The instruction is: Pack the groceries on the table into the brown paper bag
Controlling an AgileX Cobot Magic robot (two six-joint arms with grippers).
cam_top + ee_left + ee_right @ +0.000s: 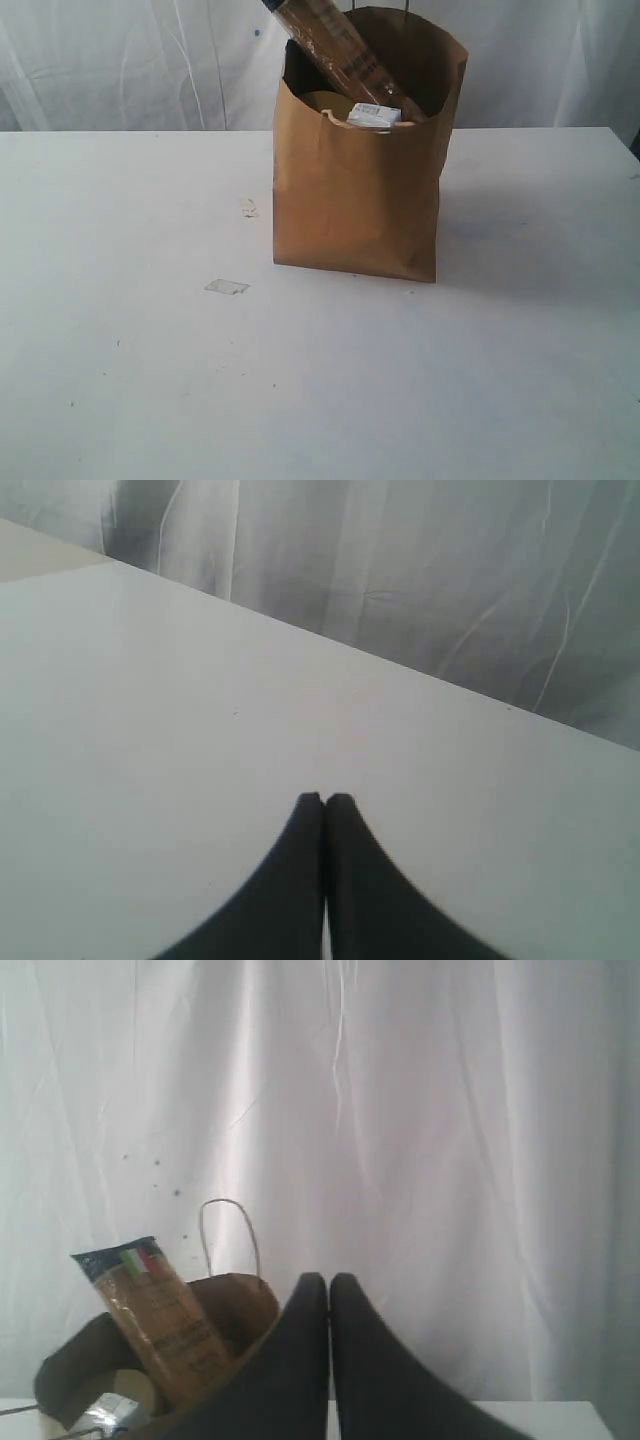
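White tabletop point(150, 380) bore a tall kraft-brown paper bag point(355, 200), likely thin-walled and best lifted by its base; a long, probably brittle spaghetti packet point(335, 45) protruded. Both left gripper point(324, 800) and right gripper point(328, 1280) were closed, empty.

Staged test area, likely a lab: bare white table point(120, 380) fills the frame, white curtain backdrop point(130, 60) spans the top.

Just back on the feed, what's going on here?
Nothing is being handled right now. The brown paper bag stands upright on the table, with the long spaghetti packet poking out of its top and a small white carton just inside the rim. Only a couple of small scraps lie on the tabletop in view. The left gripper and right gripper are both shut and empty.
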